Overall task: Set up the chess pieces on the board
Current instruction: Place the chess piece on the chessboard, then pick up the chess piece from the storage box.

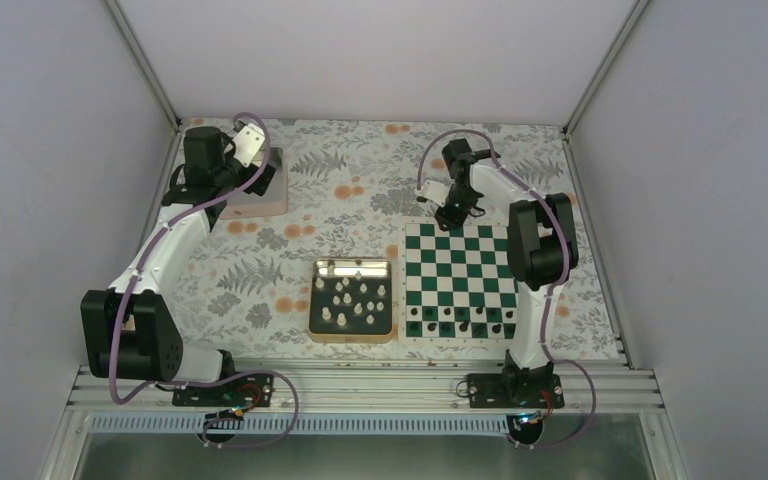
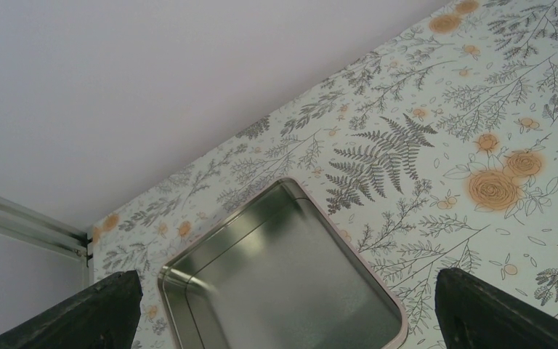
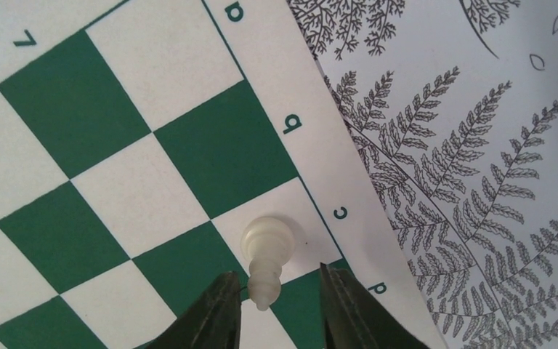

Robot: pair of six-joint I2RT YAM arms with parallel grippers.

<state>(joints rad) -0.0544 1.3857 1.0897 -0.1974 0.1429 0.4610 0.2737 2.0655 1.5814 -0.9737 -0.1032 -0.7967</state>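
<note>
The board [image 1: 460, 278] lies on the right side of the table. My right gripper [image 1: 451, 213] hovers over its far left edge. In the right wrist view the gripper [image 3: 279, 282] is open, with a white chess piece [image 3: 267, 249] standing upright between the fingers on the white edge square by the letter c. There is a gap between the piece and the right finger [image 3: 341, 305]. Several more white pieces [image 1: 350, 298] stand in the gold-rimmed tray [image 1: 316, 300]. My left gripper [image 2: 285, 291] is open and empty above a silver tin [image 2: 290, 276] at the back left.
Black pieces [image 1: 458, 321] fill the two near rows of the board. The silver tin with a pink rim [image 1: 266, 192] sits at the back left under the left arm. A flowered cloth [image 1: 340, 200] covers the table, and white walls close it in.
</note>
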